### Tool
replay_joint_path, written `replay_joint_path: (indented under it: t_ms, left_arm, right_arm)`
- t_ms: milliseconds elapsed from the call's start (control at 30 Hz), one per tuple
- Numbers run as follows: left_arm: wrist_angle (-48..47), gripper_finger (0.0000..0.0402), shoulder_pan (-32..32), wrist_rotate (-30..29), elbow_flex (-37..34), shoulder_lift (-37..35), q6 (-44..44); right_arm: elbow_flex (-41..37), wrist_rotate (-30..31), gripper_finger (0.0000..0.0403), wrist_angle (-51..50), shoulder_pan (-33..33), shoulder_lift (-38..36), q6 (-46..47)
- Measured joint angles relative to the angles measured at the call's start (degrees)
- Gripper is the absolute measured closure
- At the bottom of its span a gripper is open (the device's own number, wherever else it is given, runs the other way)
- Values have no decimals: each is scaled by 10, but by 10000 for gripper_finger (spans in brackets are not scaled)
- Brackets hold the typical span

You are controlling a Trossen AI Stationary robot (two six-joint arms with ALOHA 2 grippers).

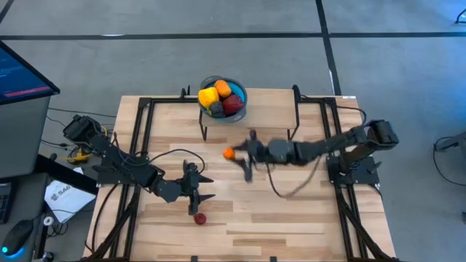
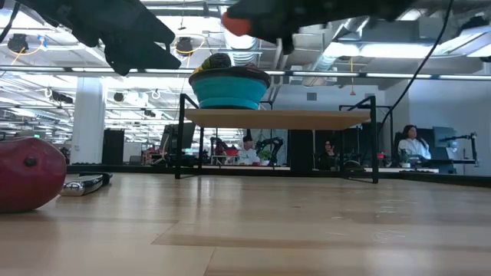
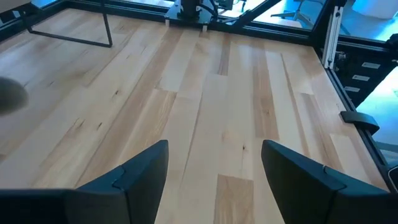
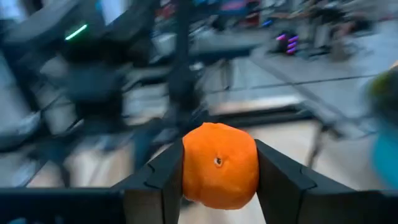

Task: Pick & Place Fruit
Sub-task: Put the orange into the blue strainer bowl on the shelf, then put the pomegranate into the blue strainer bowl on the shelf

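A blue bowl (image 1: 239, 102) holding yellow, orange, red and dark fruits stands on a raised wooden shelf (image 2: 276, 117) at the table's far side. My right gripper (image 1: 235, 154) is near the table's middle, shut on an orange fruit (image 4: 219, 165), which is well above the table in the low view (image 2: 238, 24). A red fruit (image 1: 199, 218) lies on the table near the front edge and shows in the low view (image 2: 27, 175). My left gripper (image 1: 206, 188) hovers open and empty just beyond the red fruit, with only bare table between its fingers (image 3: 214, 168). My right gripper pinches the orange fruit between its two fingers, one on each side (image 4: 184, 171). The fingers lie about level and come from the table's right. The fruit is lifted clear of the table.
The shelf stands on thin black legs (image 2: 181, 138) with open room beneath. A slim dark object (image 2: 84, 184) lies on the table beside the red fruit. A cable (image 1: 291, 191) hangs below my right arm. People sit in the room beyond.
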Motion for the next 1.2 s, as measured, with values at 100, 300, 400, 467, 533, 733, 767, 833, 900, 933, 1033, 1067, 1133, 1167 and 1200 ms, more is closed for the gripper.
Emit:
replay_joint_path:
  t_ms: [100,300,400,467,533,733,767,833,900,933,1033,1067,1133,1167,1200]
  left_arm:
    - [8,152,0,0,0,0,-3]
    - [35,152,-1,0,0,0,-4]
    - [43,152,0,0,0,0,-4]
    - [45,152,0,0,0,0,-4]
    - [45,152,-1,0,0,0,-4]
    - [50,152,-1,0,0,0,-4]
    - [51,152,0,0,0,0,-4]
    - [52,152,-1,0,0,0,-4]
    - [53,152,-1,0,0,0,-4]
    - [53,152,-1,0,0,0,-4]
    - [55,152,-1,0,0,0,-1]
    - [56,152,-1,0,0,0,0]
    - [57,152,0,0,0,0,1]
    - [57,152,0,0,0,0,1]
    - [57,152,-1,0,0,0,1]
  right_arm:
    - [42,-13,245,-32,-51,15,-18]
    - [138,-16,222,-90,-127,30,-75]
    - [180,-16,215,-118,-157,32,-75]
    - [200,-16,213,-150,-177,32,-75]
    - [209,-16,212,-177,-196,32,-74]
    - [212,-36,211,-205,-244,32,-19]
    - [212,-44,211,-209,-250,32,-14]
    - [212,-49,210,-214,-260,32,-5]
    - [212,-55,208,-215,-265,32,-2]
    - [212,-57,205,-214,-267,32,-2]
    - [212,-69,189,-214,-268,32,-2]
    - [212,-72,182,-214,-268,32,-2]
    - [212,-72,168,-214,-268,32,-2]
    - [212,-72,162,-208,-267,36,-3]
    - [214,-72,158,-200,-266,42,-3]
